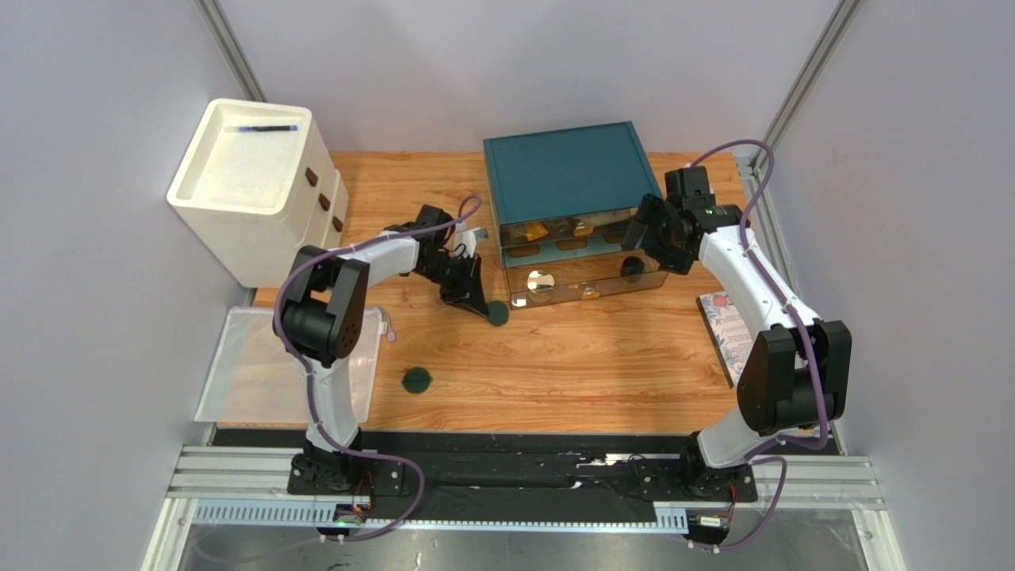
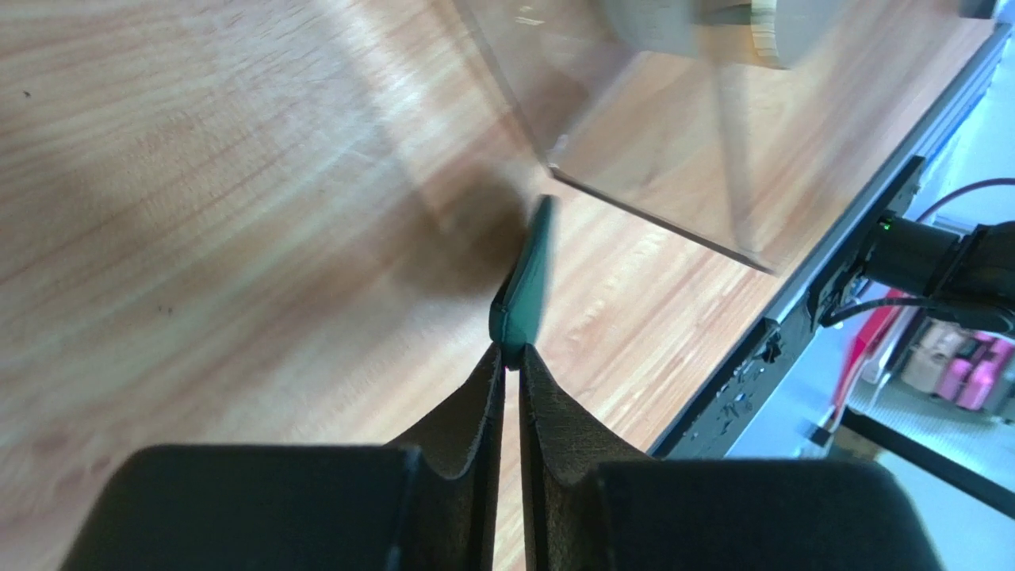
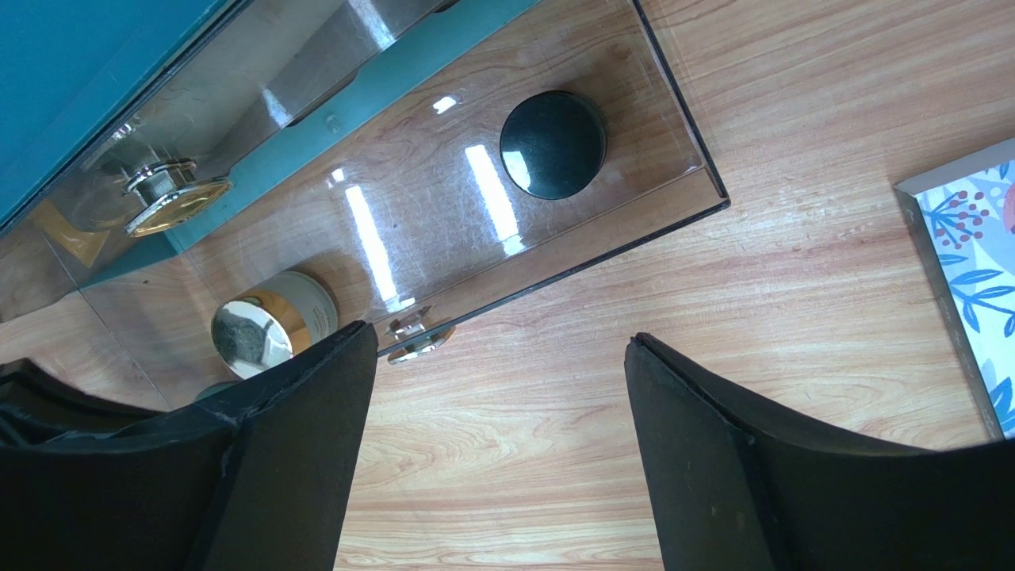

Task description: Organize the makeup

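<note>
While your left tool (image 2: pixel 509 357) pinches a disc (image 2: pixel 530 280) on edge, your right tool (image 3: pixel 498 347) gapes wide, jar (image 3: pixel 552 144) at twelve o'clock.

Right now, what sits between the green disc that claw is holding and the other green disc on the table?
Nothing. The top view shows only bare wooden tabletop between the pinched disc in the left gripper and the loose disc.
</note>
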### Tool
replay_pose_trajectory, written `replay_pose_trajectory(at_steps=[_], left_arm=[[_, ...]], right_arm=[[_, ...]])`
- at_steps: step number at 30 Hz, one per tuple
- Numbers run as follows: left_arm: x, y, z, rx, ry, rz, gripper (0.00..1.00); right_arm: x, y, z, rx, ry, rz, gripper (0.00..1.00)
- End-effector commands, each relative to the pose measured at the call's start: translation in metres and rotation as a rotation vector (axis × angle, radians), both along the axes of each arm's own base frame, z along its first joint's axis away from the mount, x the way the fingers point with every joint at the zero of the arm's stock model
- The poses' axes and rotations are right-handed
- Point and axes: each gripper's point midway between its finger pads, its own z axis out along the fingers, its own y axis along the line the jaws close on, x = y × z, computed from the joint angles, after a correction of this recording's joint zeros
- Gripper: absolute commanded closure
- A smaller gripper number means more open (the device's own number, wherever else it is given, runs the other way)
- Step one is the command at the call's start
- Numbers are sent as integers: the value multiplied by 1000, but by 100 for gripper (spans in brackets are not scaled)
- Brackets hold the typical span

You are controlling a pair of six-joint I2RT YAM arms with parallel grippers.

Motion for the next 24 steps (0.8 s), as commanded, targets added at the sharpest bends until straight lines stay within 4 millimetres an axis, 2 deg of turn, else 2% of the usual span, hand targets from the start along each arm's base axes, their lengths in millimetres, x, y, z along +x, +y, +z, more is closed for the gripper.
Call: replay_pose_trajectory(at_steps=[1,5,7,15,18,23,24], left_arm=[[10,2,50,-27,-153,-13,87],[14,0,79,-53,-211,-12,88],[17,-4,98,-91,-241,-19,88],[25,-22,153,-236,-307,-13,88],[33,-29,165,-274,-320,2,88],[51,-45,172,-316,-314,18,87],[54,-48,166,-317,-298,19,87]], right_arm=[[5,0,13,16,-56,-10,20],[7,0,11,13,-52,-7,21],[7,0,10,11,-50,-7,21],[9,7,6,45,-40,9,21],[11,7,6,47,-40,10,21],[11,8,4,48,-36,11,21],[11,8,4,49,-34,11,21]])
